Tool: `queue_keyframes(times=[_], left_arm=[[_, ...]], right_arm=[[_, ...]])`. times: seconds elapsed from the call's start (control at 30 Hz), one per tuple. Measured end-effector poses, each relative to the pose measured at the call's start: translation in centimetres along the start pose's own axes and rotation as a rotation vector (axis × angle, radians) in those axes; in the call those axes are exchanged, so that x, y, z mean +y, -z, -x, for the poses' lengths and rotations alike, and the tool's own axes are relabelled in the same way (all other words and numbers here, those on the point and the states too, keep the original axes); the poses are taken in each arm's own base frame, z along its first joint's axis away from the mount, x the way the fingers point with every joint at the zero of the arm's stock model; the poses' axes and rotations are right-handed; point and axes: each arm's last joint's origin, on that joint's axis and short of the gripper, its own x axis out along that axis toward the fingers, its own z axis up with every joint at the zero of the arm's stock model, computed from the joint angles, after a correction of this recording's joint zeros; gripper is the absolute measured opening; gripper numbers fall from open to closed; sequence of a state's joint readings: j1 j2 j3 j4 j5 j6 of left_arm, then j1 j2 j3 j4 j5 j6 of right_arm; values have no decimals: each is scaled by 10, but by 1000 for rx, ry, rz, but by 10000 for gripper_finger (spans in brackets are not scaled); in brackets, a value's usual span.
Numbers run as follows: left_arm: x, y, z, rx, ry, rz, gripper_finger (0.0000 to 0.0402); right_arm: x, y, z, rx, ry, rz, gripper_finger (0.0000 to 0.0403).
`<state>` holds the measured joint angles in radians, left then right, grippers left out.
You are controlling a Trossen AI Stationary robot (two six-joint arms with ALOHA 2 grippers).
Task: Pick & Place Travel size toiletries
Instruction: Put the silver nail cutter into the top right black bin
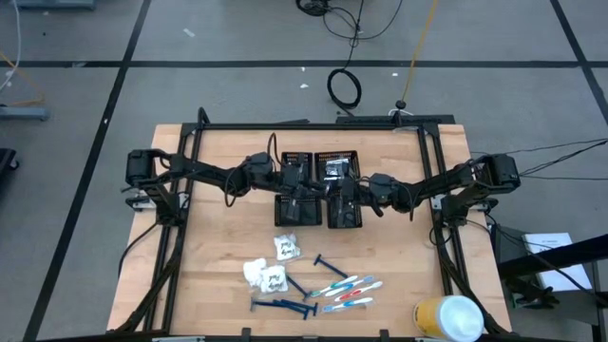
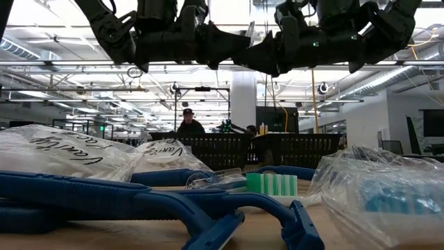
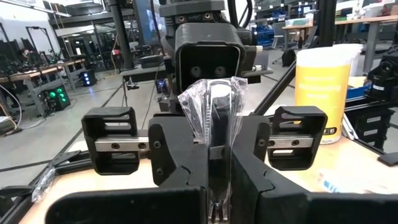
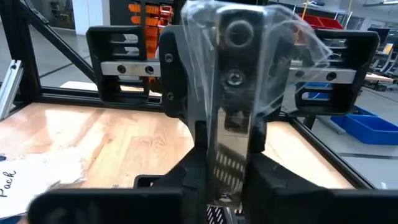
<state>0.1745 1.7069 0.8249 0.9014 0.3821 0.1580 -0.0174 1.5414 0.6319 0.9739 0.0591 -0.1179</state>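
Note:
Both grippers meet head-on above the four black mesh trays (image 1: 296, 167). My left gripper (image 1: 313, 193) (image 3: 219, 202) and my right gripper (image 1: 344, 195) (image 4: 225, 190) are each shut on the same small silvery piece in a clear crinkly wrapper (image 4: 231, 93) (image 3: 214, 106) (image 2: 250, 31). White packets (image 1: 287, 247), blue razors (image 1: 285, 305) and toothbrushes (image 1: 347, 290) lie flat on the near half of the table. My left gripper pinches one end of the wrapped silvery piece (image 3: 219, 163) between its two fingers, coming level from the table's left. The piece is lifted clear above the trays. My right gripper pinches the opposite end (image 4: 227, 163) between its two fingers, level from the table's right, so the piece spans the two grippers.
A large yellow-and-white cylinder (image 1: 446, 318) (image 3: 323, 81) stands at the table's near right corner. A black frame (image 1: 313, 126) runs along the far edge and both sides. Bare wood lies left of the packets. A person (image 2: 189, 123) shows in the room beyond.

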Motion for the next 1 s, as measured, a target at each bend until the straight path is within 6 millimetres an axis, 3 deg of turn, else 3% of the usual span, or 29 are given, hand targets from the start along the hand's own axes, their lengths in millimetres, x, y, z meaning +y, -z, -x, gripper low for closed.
queue_keyframes(times=[0.17,0.3,0.5,0.73,1.0], left_arm=[[0,0,0,2,14,17,26],[1,1,0,9,-28,93,51],[5,0,-1,14,-150,167,144],[16,-17,-9,1,-218,130,263],[32,-20,1,136,-412,98,316]], right_arm=[[0,2,0,17,-6,3,45],[-4,3,0,35,2,-29,45],[-15,12,0,113,36,-64,45],[-46,36,7,337,197,-100,45],[-85,54,21,501,415,-129,45]])
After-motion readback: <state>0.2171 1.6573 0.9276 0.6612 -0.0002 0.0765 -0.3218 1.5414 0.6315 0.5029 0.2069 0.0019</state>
